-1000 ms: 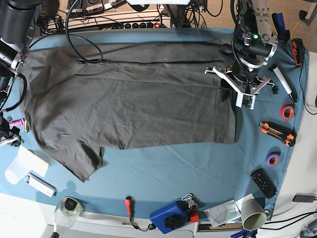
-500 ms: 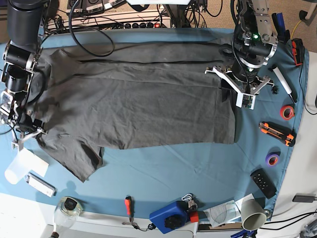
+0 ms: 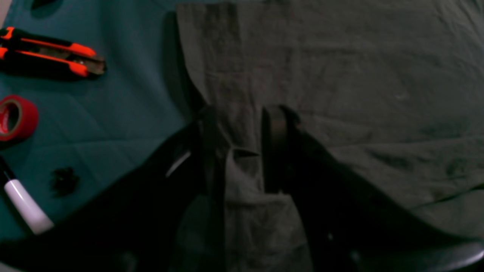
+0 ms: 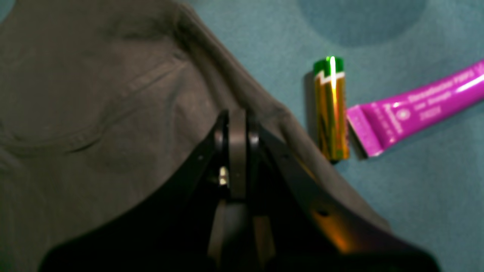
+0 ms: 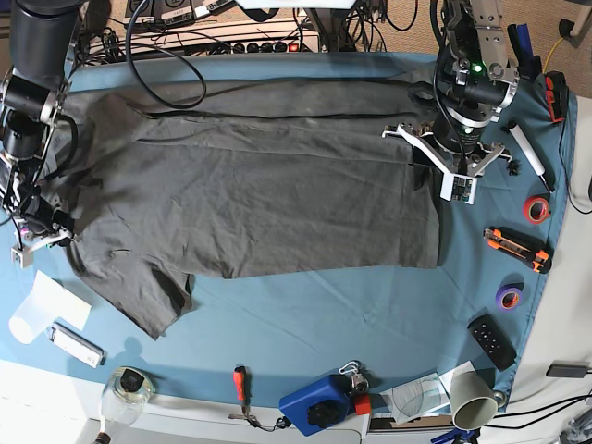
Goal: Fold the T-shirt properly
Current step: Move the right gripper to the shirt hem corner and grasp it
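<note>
The T-shirt (image 5: pixel 250 194) lay spread flat across the teal table cloth (image 5: pixel 370 314), filling most of its far half, one sleeve reaching toward the near left. At its right edge the left gripper (image 3: pixel 236 124) had its fingers apart well above the shirt fabric, not pinching it. At the left edge the right gripper (image 4: pixel 236 124) had its jaws together over the shirt's hem, beside a battery (image 4: pixel 331 109) and a pink tube (image 4: pixel 416 107). A paper cup (image 5: pixel 474 402) lay tipped at the near right, its inside unreadable. The wrist views were dim and blurred.
</note>
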Robot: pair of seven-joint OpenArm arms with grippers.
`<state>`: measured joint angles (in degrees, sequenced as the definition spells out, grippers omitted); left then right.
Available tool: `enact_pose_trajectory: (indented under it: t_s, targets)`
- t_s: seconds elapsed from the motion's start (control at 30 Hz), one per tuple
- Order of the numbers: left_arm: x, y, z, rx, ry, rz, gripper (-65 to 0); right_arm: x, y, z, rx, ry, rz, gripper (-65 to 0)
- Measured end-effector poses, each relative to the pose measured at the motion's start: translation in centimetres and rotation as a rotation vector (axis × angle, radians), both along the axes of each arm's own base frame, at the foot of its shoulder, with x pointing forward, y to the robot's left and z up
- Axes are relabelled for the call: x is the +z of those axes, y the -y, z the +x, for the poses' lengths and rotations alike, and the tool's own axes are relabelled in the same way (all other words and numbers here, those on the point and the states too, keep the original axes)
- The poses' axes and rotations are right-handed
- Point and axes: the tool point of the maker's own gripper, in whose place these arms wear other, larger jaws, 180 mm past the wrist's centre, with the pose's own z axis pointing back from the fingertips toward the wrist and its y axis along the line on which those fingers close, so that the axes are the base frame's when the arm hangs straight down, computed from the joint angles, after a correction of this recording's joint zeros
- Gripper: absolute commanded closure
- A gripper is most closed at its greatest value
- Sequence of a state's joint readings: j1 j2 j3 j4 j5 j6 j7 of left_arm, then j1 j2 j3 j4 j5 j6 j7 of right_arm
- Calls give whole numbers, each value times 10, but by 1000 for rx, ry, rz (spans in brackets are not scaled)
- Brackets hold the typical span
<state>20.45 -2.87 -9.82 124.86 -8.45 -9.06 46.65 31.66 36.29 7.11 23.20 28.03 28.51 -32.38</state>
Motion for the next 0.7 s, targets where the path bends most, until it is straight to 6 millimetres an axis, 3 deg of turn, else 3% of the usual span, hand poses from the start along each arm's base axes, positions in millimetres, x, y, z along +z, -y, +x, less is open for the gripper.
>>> enact_pose_trajectory:
  t_s: [0.13, 0.37, 0.7]
  targets:
    - [0, 0, 0, 0, -1, 0, -204, 1, -4, -11, 11, -41, 67, 0]
    - [0, 0, 0, 0, 1, 0, -204, 10, -31, -33, 160, -111, 243, 0]
    - [0, 0, 0, 0, 0, 0, -204, 29, -31, -81, 278, -183, 283, 0]
